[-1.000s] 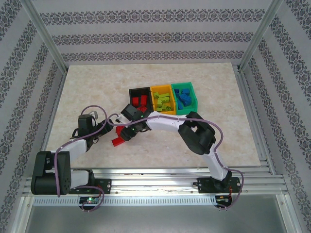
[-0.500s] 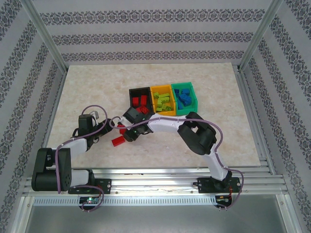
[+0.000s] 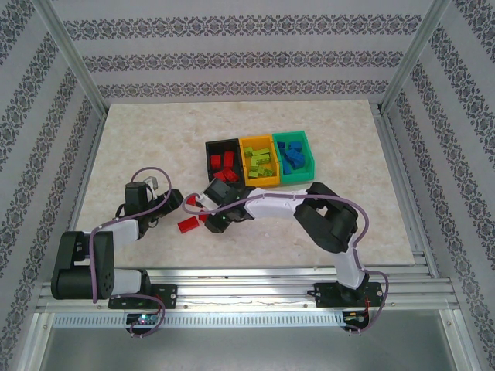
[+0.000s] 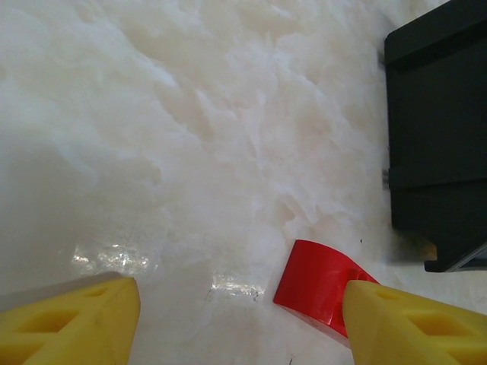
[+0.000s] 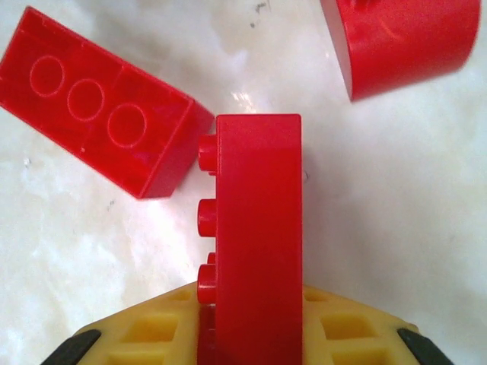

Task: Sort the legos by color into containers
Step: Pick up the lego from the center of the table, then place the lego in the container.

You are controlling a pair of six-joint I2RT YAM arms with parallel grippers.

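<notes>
The left fingers, made of yellow hard plastic, stand about half open low over the desk and hold nothing. A rounded red piece lies on the desk just beside the right-hand finger. The desk is a pale sheet with a marble pattern, smooth and a little glossy, so I think the bricks slide on it easily.

More to the right, the right fingers are closed on a red brick. This brick stands on its edge with the studs turned sideways. Only its near end is gripped, and most of it sticks out in front. A flat red brick with three round marks on its face lies against its far corner, as far as I can tell.

The step in hand seems to be carrying this brick to the black bin, where other red legos lie. It is better to lift straight up first, so that the neighbour is not dragged. The grip should be kept firm, because the smooth plastic may pivot, and the brick should be released low over the bin. The yellow-orange bin keeps lime pieces, and the green bin keeps blue ones.
</notes>
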